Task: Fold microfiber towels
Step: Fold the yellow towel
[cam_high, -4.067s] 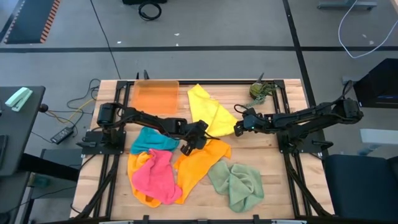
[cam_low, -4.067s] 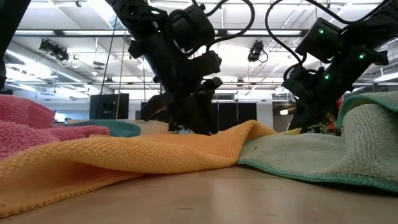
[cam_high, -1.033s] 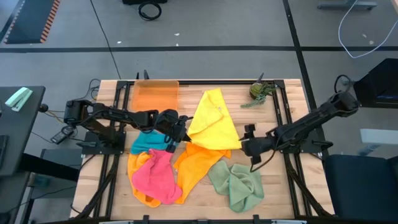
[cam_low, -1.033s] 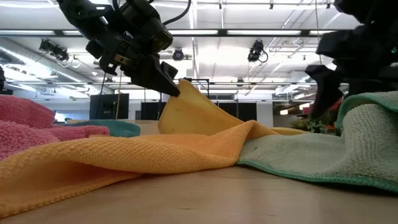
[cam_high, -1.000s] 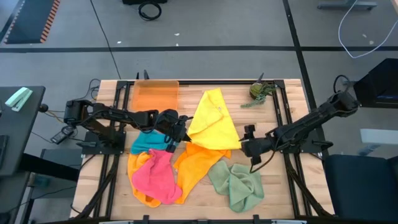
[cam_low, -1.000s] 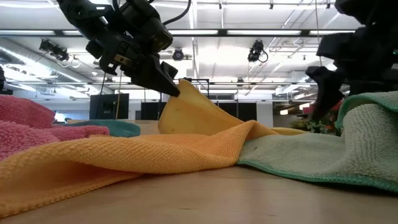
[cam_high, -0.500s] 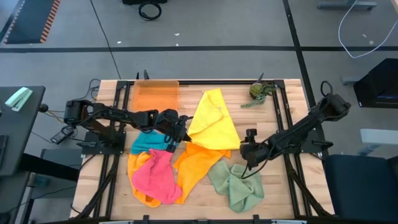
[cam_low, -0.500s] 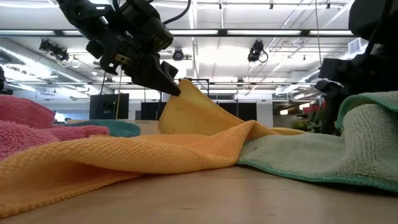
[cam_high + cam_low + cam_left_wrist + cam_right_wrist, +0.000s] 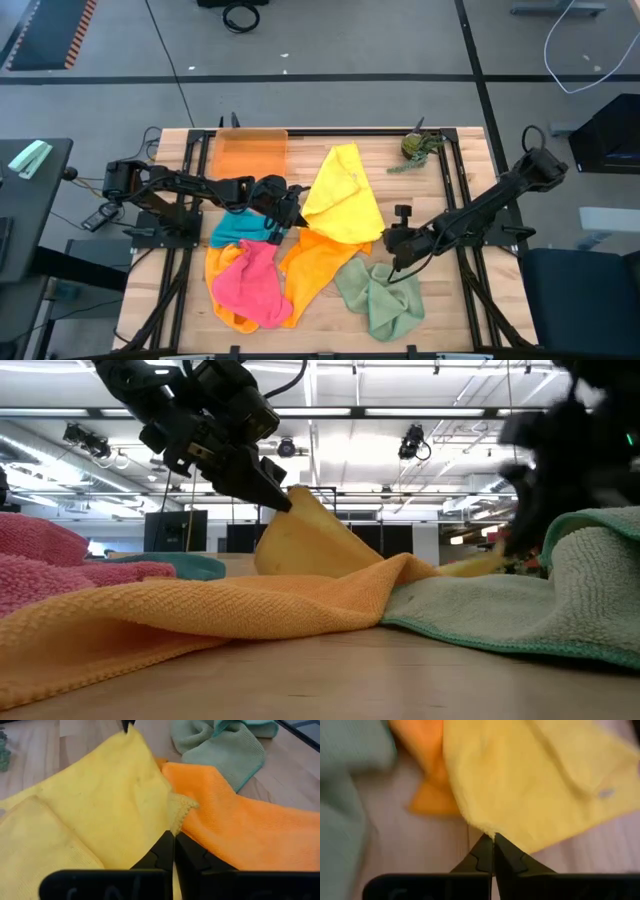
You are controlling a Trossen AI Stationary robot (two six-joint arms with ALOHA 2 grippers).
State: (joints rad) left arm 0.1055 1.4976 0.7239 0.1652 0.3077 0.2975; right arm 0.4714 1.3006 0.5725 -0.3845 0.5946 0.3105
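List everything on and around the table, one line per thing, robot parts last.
yellow towel: one, yellow, table middle, pinched at two corners
orange towel: one, orange, under and in front of the yellow one
pink towel: one, pink, front left, on the orange towel
teal towel: one, teal-blue, left of middle
green towel: one, sage green, front right
tray: one, translucent orange, back left
small plant: one, green, back right corner
table: one, light wood
left gripper: shut on the yellow towel's left corner
right gripper: shut on the yellow towel's near right corner
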